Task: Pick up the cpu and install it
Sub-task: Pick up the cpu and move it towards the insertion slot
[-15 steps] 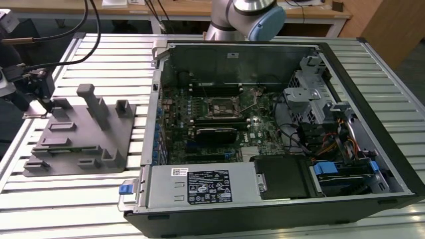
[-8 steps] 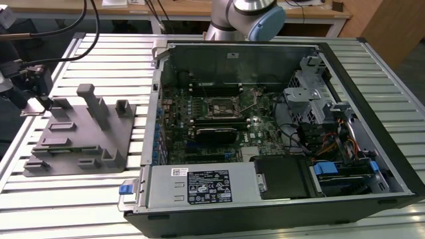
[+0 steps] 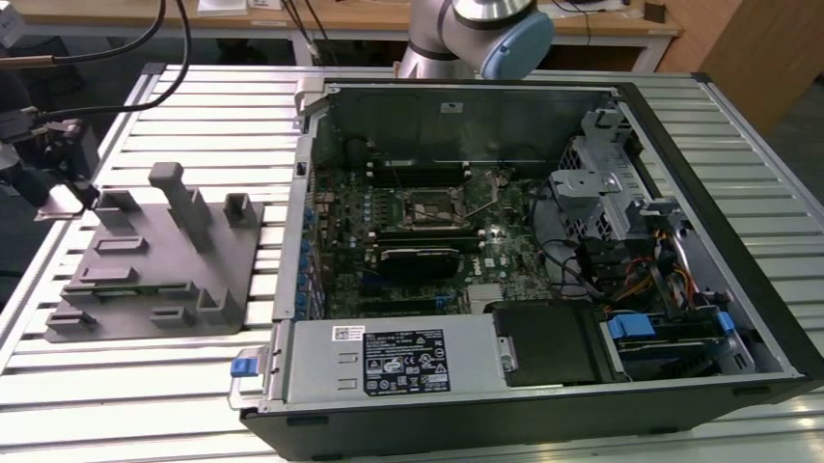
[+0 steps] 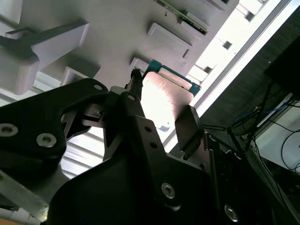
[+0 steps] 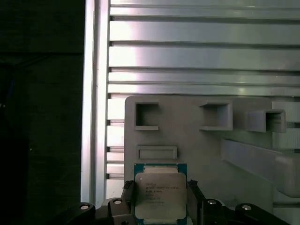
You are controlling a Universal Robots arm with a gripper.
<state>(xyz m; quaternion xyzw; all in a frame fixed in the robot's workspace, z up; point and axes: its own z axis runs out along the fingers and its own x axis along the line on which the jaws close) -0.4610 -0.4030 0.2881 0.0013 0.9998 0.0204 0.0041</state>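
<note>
Currently the arm runs from its grey-and-blue joint (image 3: 496,34), behind the open black computer case (image 3: 721,289), across to the exterior view's left. There its dark tool end with black cables (image 3: 58,154) hangs over the back corner of the grey plastic fixture plate with raised blocks (image 3: 154,260). The links between the joint and the tool end are cut off by the frame. In both wrist views the black two-finger gripper (image 5: 161,199) points down at that plate. Its jaws are closed to the width of the small flat square cpu with a silver metal top and green edge (image 5: 161,192). One black finger (image 5: 127,191) lies against one side of the cpu and the other finger against the opposite side. The cpu is held level, printed side up, above the plate's edge. It is well above the level of a shallow rectangular recess (image 5: 157,153) and the slatted aluminium table (image 5: 187,56). The cpu is raised off the plate, not resting on it. In the second wrist view, glare washes out the metal top and the gripper body covers the cpu's near edge. The square black-framed motherboard socket (image 3: 431,205) inside the case is well apart from the gripper. Its contents are too small to make out.
</note>
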